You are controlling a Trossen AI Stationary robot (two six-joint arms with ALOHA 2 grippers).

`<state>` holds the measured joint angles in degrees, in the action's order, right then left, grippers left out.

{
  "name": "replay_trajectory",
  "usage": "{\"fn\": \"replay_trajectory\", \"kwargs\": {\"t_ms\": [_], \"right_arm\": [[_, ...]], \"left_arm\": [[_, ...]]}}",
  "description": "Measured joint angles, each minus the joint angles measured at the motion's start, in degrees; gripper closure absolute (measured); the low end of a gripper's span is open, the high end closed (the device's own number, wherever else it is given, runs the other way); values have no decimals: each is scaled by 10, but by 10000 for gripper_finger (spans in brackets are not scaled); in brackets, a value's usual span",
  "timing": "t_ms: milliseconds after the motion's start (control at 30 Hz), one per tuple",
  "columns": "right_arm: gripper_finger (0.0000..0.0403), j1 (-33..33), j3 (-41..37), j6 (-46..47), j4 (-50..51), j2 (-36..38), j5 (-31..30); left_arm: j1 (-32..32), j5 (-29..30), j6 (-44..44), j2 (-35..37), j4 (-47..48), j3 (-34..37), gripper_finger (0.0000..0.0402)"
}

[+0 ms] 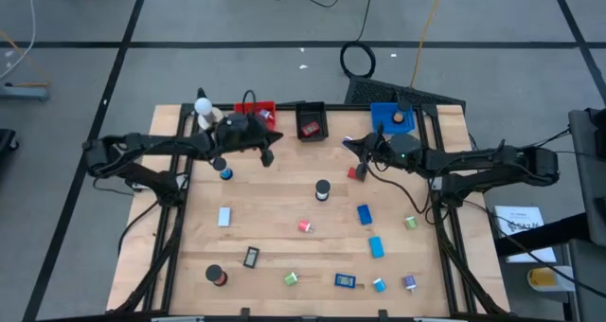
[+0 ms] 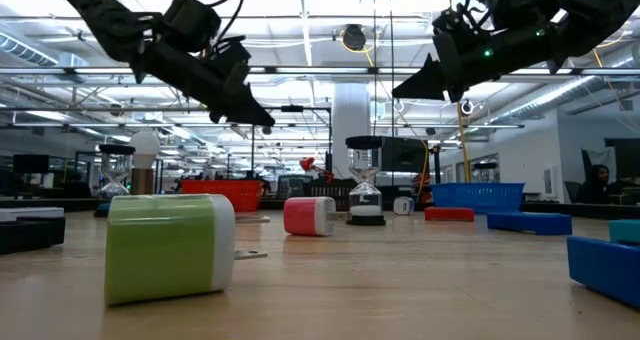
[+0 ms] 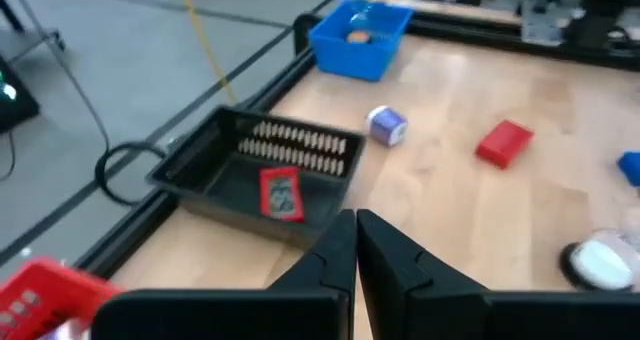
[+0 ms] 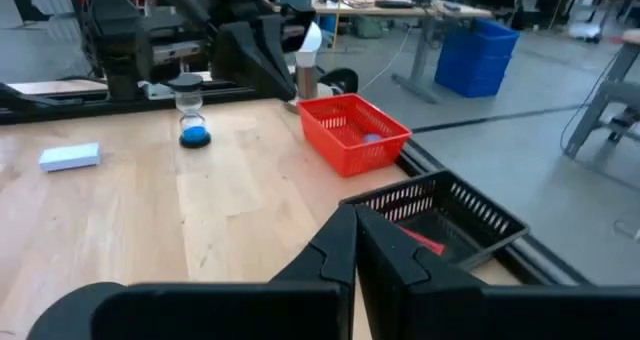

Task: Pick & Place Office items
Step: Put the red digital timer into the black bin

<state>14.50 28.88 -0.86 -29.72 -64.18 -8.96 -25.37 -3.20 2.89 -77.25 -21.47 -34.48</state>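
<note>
The office items lie scattered on the wooden table: a red block [image 1: 356,173], blue blocks [image 1: 364,213], a light-blue block [image 1: 224,216], a black roll [image 1: 322,189], a black-framed rectangle [image 1: 251,257], and green [image 1: 291,278] and purple [image 1: 409,282] pieces. One red piece [image 3: 281,193] lies in the black bin [image 1: 310,120]. My left gripper [image 1: 268,154] is shut and hangs in the air near the red bin [image 1: 254,111]. My right gripper [image 1: 348,147] is shut and hovers beside the red block, left of the blue bin [image 1: 393,116]. Both hold nothing.
The three bins stand in a row along the far edge. A white ball on a tan base [image 1: 203,105] stands at the far left corner. A small hourglass with blue sand [image 1: 225,173] stands under my left arm. A green block [image 2: 165,248] lies close to the low camera.
</note>
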Motion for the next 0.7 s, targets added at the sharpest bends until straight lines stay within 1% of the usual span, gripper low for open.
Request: {"fn": "replay_trajectory", "kwargs": {"t_ms": [67,200,300,367,467,600,700], "right_arm": [[403,0,3,13,5,-2,-1],[403,0,4,46,30,0,-5],[403,-8,8,58,61,0,-30],[403,-16,25,68,109,0,-50],[397,-28,62,80,189,0,-78],[376,-40,101,106,260,0,-77],[356,-51,120,123,301,0,-77]], "left_arm": [[13,-9,15,1,-34,21,387],[27,-76,14,0,-171,72,397],[34,-104,9,0,-261,114,389],[37,-114,10,0,-304,133,386],[37,-118,9,0,-324,149,390],[37,-118,-3,-1,-322,150,398],[37,-118,-2,-1,-322,150,393]]}}
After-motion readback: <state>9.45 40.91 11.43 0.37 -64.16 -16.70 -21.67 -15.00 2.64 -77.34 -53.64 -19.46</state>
